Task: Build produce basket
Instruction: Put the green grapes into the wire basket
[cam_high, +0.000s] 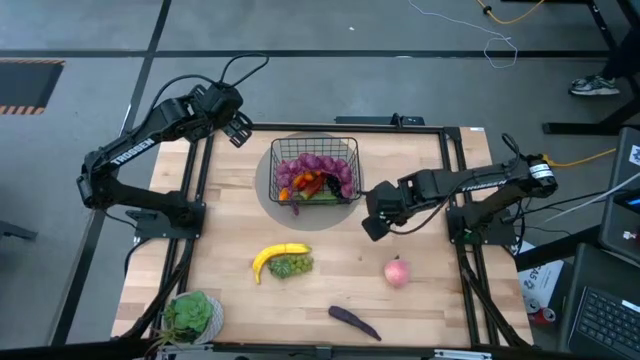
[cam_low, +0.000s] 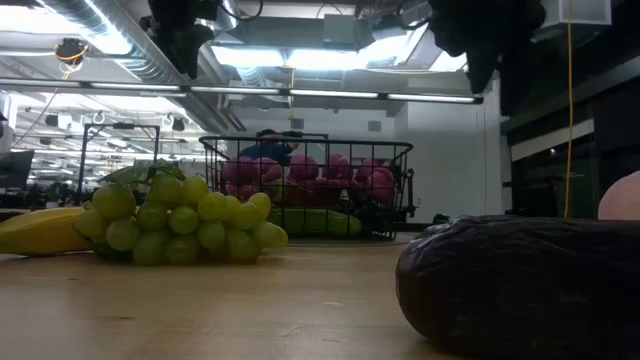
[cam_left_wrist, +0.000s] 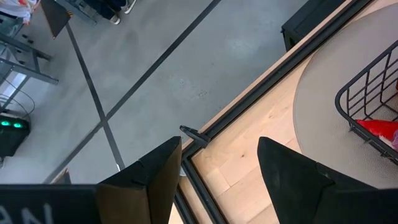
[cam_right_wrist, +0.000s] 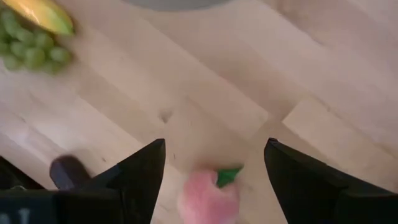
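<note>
At the desk's twelve o'clock the basket (cam_high: 316, 170) is seen part-filled; the peach (cam_high: 397, 272) lies loose toward five o'clock. Judged next: it must be clasped by the right hand (cam_high: 374, 224), fingers apart, hovering above. Only the right wrist view shows this alignment. The left hand (cam_left_wrist: 219, 168), also spread, waits at eleven.

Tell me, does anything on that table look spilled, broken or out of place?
Nothing stands out. The basket sits upright on a grey disc, partly filled; the banana, green grapes, peach and eggplant lie intact on the table.
</note>
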